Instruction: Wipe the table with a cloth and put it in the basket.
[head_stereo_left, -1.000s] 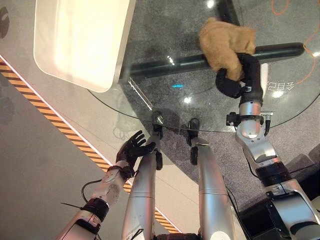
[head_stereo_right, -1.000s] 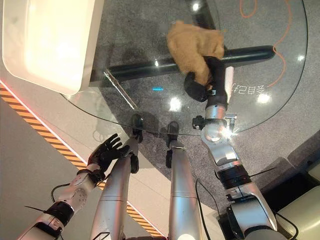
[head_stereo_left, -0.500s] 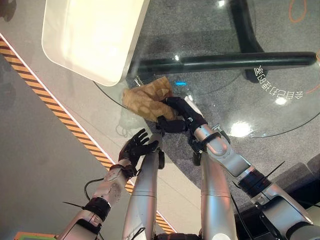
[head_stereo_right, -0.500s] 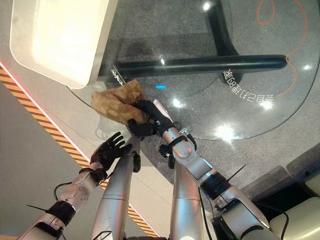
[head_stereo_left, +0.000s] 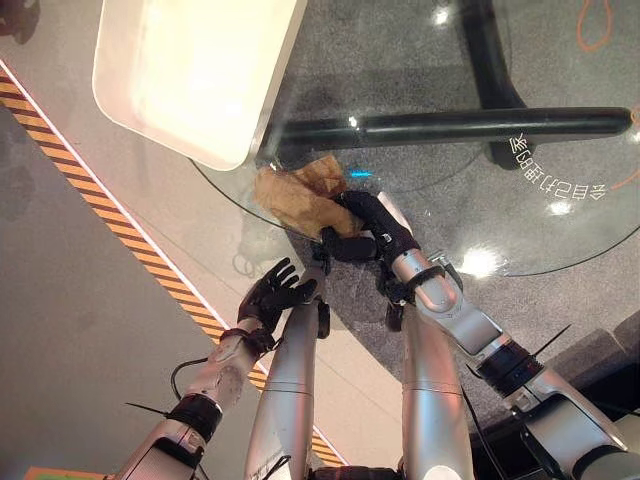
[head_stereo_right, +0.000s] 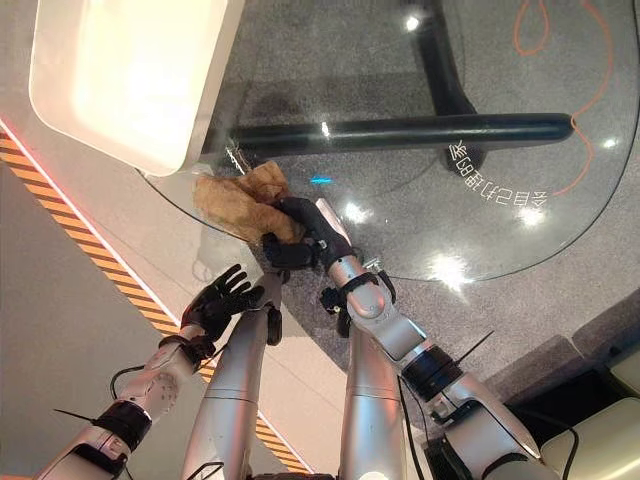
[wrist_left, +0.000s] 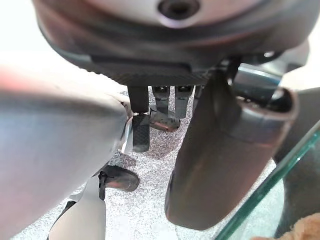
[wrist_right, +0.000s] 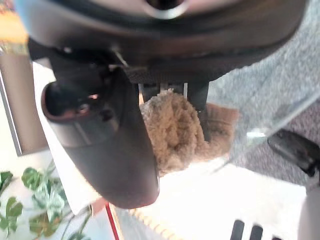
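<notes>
curled round a bunched tan terry cloth (head_stereo_left: 300, 195), the dark fingers (wrist_right: 197, 102) of the right hand (head_stereo_left: 365, 225), with the thumb closing from the other side and a wad of pile showing between them in the right wrist view. soft and light by the look of it, limp, crumpled into folds, likely to drape and trail rather than keep a shape; not fragile, and the nap should grip rather than slip. best held as now, at a gathered bunch near the middle, so that no loose corner drags or catches. lying on the round clear glass worktop (head_stereo_left: 560, 130), close to its near-left rim, just beside the corner of a cream rounded-corner open tray (head_stereo_left: 190, 70) that covers the far-left part of the glass. little spare surface on that side: rim close on the near and left, cream tray close beyond, so a further push that way risks sliding the cloth over the edge. plenty of bare glass to the right and farther out, with a dark crossbar of the base (head_stereo_left: 450, 125) visible beneath, no obstacle on the surface itself. fingers spread and holding nothing on the left hand (head_stereo_left: 270, 295), hanging below and outside the rim over the grey floor beside an orange-and-black striped floor line (head_stereo_left: 120, 240). the cream tray looks to be the basket, so the drop-off direction is to the far left.
</notes>
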